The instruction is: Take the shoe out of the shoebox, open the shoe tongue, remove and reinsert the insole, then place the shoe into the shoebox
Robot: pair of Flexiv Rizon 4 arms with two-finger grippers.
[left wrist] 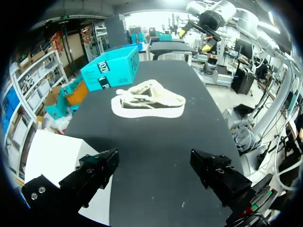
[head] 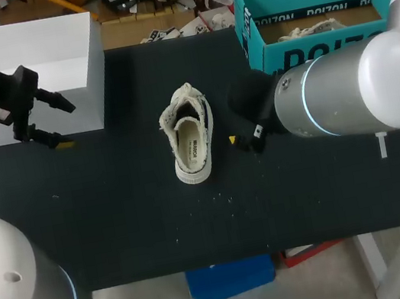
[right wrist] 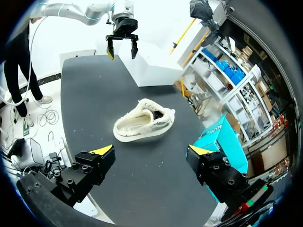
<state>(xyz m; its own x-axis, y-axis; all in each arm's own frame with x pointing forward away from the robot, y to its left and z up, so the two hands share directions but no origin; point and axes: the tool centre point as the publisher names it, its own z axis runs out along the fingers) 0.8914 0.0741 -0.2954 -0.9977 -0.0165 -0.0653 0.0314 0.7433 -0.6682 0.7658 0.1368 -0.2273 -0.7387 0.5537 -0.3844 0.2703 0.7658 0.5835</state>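
Shoe (head: 190, 132): white low-top, lying mid-table on the black table (head: 118, 210), opening facing up with the insole showing. It is sitting outside the shoebox, touched by neither gripper.

Shoebox (head: 314, 5): teal, open, standing at the far right of the table, apart from the shoe.

White box (head: 20, 49): standing at the far left.

Left gripper (head: 64, 125): your left arm is coming in from the left and hovering just before the white box, well apart from the shoe. Fingers are standing wide apart, holding nothing.

Right gripper (right wrist: 151, 150): your right arm is reaching across from the right, hanging just beside the shoe. Fingers are spread wide, gripping nothing.
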